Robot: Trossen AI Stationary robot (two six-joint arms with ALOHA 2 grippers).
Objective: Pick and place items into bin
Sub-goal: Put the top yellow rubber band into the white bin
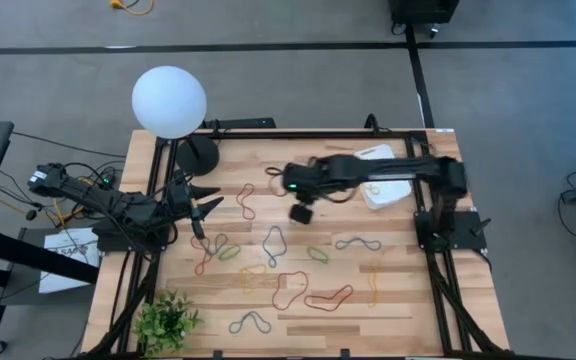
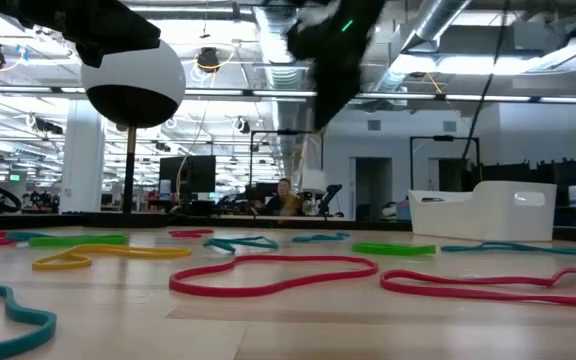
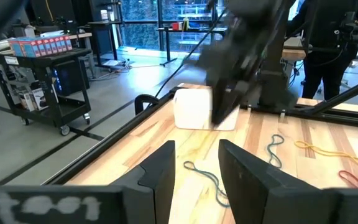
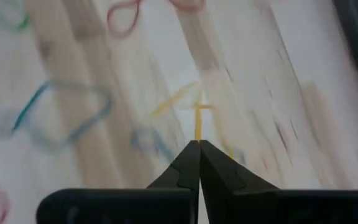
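the right gripper (image 4: 198, 144) is clenched on a thin yellow band (image 4: 198, 124), lifted over the table (image 1: 398, 300). the white bin (image 1: 383, 190) sits just beside its arm (the loose bands lie below). the left gripper (image 3: 194, 163) hangs released, its fingers apart.

The right gripper (image 1: 301, 212) hangs above the middle of the surface (image 1: 408, 300), pinched on a rubber band (image 4: 198, 124) that dangles below its tips. The bin (image 1: 386, 185) sits to the gripper's right, towards the far right corner of the surface, under the right arm. Most of the loose bands (image 1: 328, 297) lie on the surface in front of the gripper, spread to both sides; one band (image 1: 246, 200) lies to its left. The left gripper (image 1: 200, 207) waits farther left, over the surface's left edge, its fingers apart. The globe lamp (image 1: 169, 101) stands behind the left gripper at the far left corner, and a plant (image 1: 167, 322) sits at the near left corner.
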